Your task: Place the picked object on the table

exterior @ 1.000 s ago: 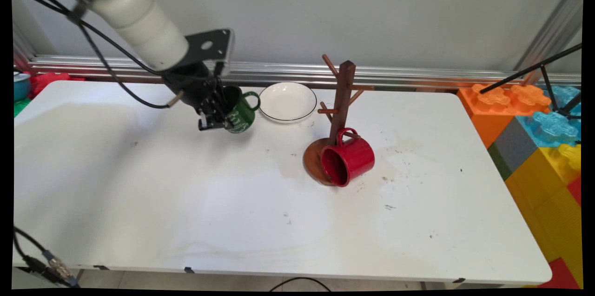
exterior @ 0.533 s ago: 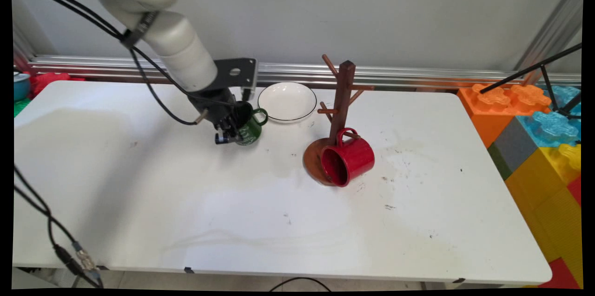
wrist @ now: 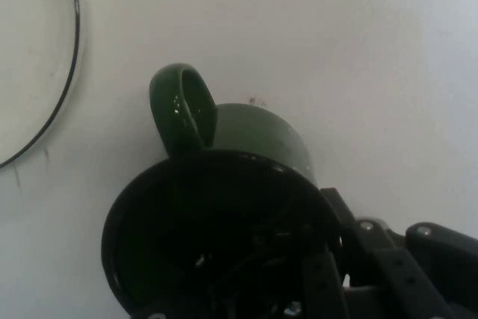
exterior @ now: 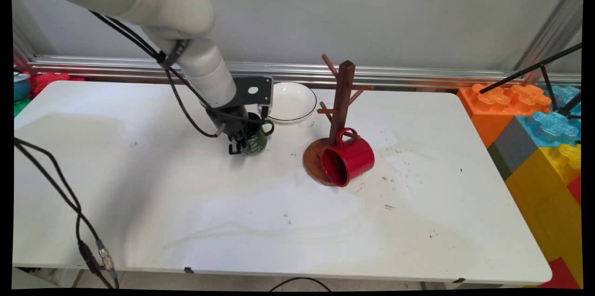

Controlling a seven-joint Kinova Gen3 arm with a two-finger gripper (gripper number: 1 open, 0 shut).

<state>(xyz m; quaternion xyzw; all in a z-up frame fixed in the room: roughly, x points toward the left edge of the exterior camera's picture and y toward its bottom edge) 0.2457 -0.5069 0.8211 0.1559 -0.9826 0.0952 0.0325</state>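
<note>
- Clamped on the rim of a green mug (exterior: 257, 140), the black gripper (exterior: 240, 141) reached down from the white arm (exterior: 195, 61); one finger sat inside the mug and the other outside its wall.
- We saw the green mug (wrist: 224, 207) roughly upright at or just above the white table (exterior: 186, 203), its handle turned toward the white plate (exterior: 293, 101); whether its base touched the table we could not tell.
- We found the white plate with its thin black rim (wrist: 30, 72) just behind the mug, partly hidden by the hand's bracket.
- To the right we noted a wooden mug tree (exterior: 341, 101) on a round base, well apart from the gripper.
- We saw a red mug (exterior: 348, 159) hanging by its handle from a low peg, mouth tipped toward the camera, over the base.
- At the table's right edge we saw large coloured building blocks (exterior: 534, 138).
</note>
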